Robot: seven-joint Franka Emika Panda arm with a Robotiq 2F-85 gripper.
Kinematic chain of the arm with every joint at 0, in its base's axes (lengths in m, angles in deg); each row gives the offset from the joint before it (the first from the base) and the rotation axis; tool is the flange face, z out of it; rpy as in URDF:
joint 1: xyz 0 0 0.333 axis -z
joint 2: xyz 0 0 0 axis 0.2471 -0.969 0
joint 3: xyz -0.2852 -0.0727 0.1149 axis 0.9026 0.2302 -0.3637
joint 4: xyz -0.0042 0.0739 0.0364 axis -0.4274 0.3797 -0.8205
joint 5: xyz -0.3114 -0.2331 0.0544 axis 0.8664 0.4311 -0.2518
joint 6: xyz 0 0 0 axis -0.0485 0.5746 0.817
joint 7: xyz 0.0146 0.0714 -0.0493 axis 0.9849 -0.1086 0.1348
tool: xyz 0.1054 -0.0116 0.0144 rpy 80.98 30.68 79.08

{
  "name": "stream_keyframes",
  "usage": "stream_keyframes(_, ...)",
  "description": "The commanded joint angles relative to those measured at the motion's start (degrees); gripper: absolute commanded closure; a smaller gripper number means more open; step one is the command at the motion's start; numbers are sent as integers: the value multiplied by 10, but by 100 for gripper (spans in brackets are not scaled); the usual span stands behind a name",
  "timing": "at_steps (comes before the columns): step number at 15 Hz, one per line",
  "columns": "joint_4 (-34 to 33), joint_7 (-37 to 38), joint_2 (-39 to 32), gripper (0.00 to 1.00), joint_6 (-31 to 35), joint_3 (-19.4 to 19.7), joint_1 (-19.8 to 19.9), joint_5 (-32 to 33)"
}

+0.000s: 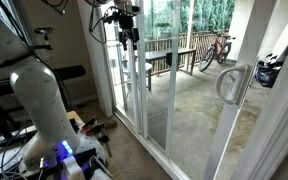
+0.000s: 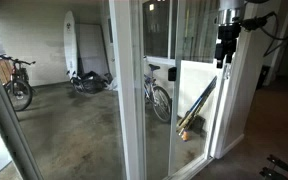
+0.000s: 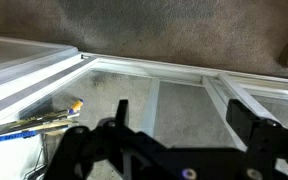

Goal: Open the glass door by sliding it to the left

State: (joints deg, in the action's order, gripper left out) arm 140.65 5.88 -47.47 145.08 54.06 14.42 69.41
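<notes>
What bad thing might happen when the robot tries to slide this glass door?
1. The pincer hangs open, high up near the glass door, holding nothing; it might knock the glass.
2. It is away from the handle, so a push on the smooth frame may just slip.

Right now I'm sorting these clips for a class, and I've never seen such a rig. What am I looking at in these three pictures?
The machine is a white robot arm with a two-fingered gripper at its end. Two pictures come from cameras standing nearby. The third comes from a camera on the wrist, looking down past the dark fingers at the white door track. The gripper is open and holds nothing. The glass door has a pale curved handle, and the gripper is not touching it. Beyond the glass is a patio with a bicycle.
</notes>
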Motion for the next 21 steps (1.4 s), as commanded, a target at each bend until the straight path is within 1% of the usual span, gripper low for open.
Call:
stream_keyframes(1,-2,3,-1,0,-2,8,-9,3)
stream_keyframes(7,-2,3,-1,0,-2,8,-9,3)
stream_keyframes(9,27,-26,21,0,36,17,-11,9)
stream_keyframes(11,53,-62,31,0,60,36,-8,9)
stream_keyframes(13,85,-98,38,0,81,61,2,14)
stream_keyframes(17,149,-177,50,0,129,126,27,21)
stream_keyframes(19,178,-222,61,0,167,160,46,36)
stream_keyframes(21,196,-286,67,0,200,199,65,55)
